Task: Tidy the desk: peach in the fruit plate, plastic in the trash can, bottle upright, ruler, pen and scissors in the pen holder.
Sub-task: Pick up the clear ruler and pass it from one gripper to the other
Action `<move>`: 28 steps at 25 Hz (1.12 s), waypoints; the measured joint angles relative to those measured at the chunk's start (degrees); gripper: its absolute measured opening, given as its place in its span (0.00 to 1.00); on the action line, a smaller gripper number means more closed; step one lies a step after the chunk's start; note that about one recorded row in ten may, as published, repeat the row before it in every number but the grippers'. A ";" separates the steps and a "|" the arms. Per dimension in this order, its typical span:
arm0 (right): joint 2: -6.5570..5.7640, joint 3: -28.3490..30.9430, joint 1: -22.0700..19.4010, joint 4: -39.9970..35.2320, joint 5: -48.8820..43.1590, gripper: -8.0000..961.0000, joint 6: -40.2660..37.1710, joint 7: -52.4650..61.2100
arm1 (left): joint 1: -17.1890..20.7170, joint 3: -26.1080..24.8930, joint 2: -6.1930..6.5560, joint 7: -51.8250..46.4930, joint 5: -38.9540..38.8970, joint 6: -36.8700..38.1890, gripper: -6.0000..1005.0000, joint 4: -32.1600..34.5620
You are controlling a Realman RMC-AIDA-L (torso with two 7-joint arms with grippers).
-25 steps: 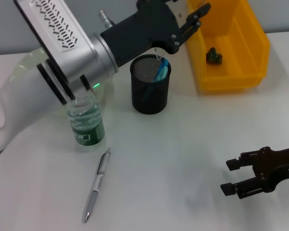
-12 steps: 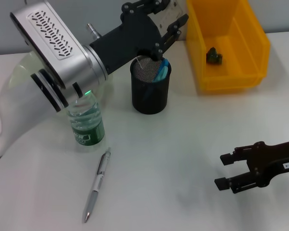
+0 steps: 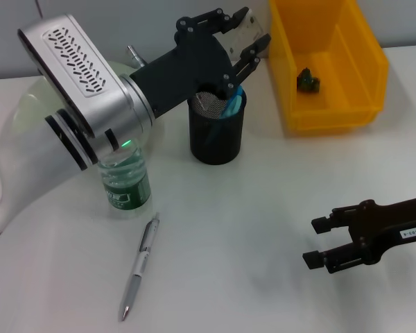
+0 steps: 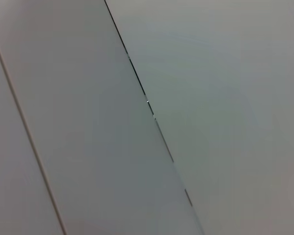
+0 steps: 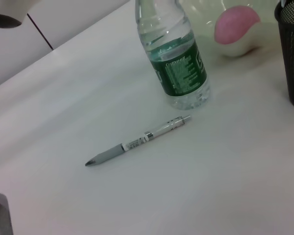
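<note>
Near the table's front edge lies the pen [image 3: 139, 268], with the right gripper [image 3: 320, 242] at the right edge, jaws spread and empty. Farther back the bottle [image 3: 125, 178] stands upright. Beyond, the left gripper [image 3: 244, 35], jaws spread, hovers over the pen holder [image 3: 215, 132], beside the yellow bin [image 3: 331, 61].

pen [image 3: 139, 267] flat on desk, bottle [image 3: 125, 180] upright, peach [image 5: 236, 22] in plate

We see the left gripper [image 3: 244, 33] spread above the mesh pen holder [image 3: 216, 132]; the pen [image 3: 139, 267] lies near the upright bottle [image 3: 127, 182].
</note>
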 joint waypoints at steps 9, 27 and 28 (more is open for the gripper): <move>0.06 0.01 0.35 0.15 0.00 0.87 0.31 0.02 | -0.12 0.69 0.00 0.21 -0.01 0.07 0.39 -0.09; 0.09 0.01 1.58 0.99 -0.01 0.87 0.39 0.01 | 0.19 0.57 0.00 1.32 -1.00 1.70 0.39 0.06; 0.09 0.01 1.62 1.04 -0.01 0.87 0.40 0.01 | 0.20 0.64 0.00 1.31 -1.26 2.10 0.39 0.06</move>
